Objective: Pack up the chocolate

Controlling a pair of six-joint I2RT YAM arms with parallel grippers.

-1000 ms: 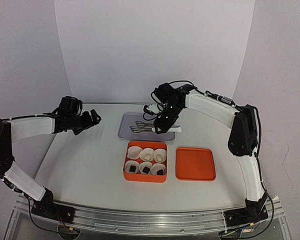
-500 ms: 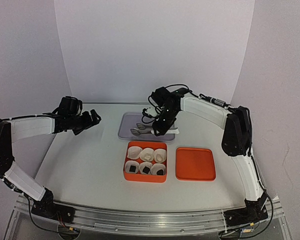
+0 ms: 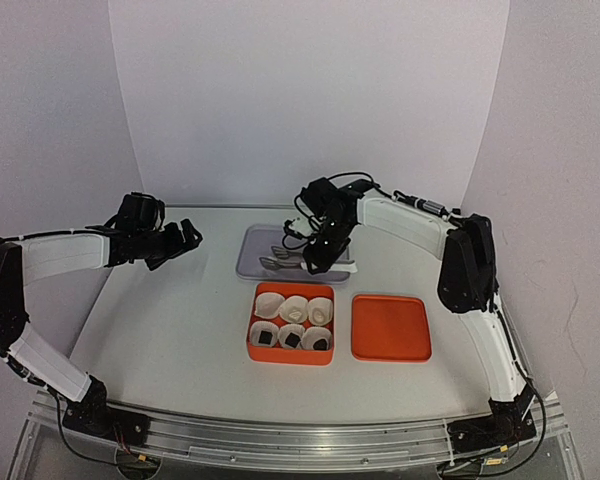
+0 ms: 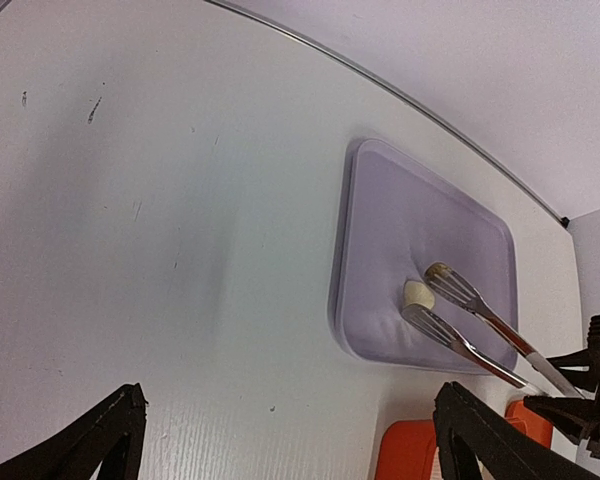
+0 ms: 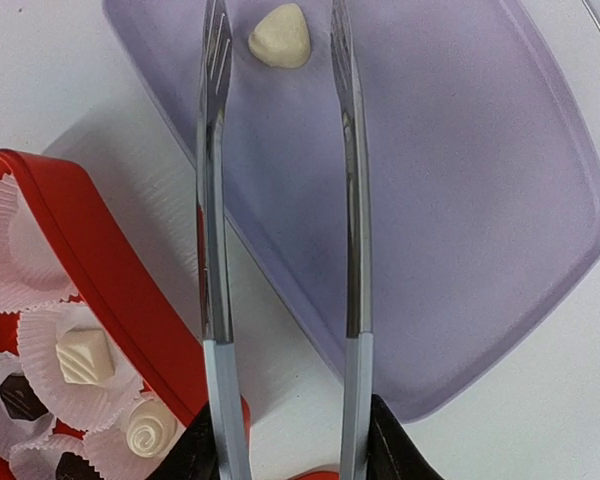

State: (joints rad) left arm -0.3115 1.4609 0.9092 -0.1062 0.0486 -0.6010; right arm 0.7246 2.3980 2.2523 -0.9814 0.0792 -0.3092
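Note:
One pale cream chocolate lies on the lilac tray, between the open tips of metal tongs. My right gripper is shut on the tongs' pale blue handle and holds them low over the tray. The orange box holds white paper cups. Two hold cream pieces and some hold dark pieces. One cup looks empty. My left gripper is open and empty, above the table at the left. In its view the cream piece sits beside the tong tips.
The orange square lid lies flat right of the box. The box stands just in front of the lilac tray. White backdrop walls close the back and sides. The right arm arches over the table's back right.
My right gripper has moved down a little with the tongs, closer to the lilac tray. The left arm has not moved.

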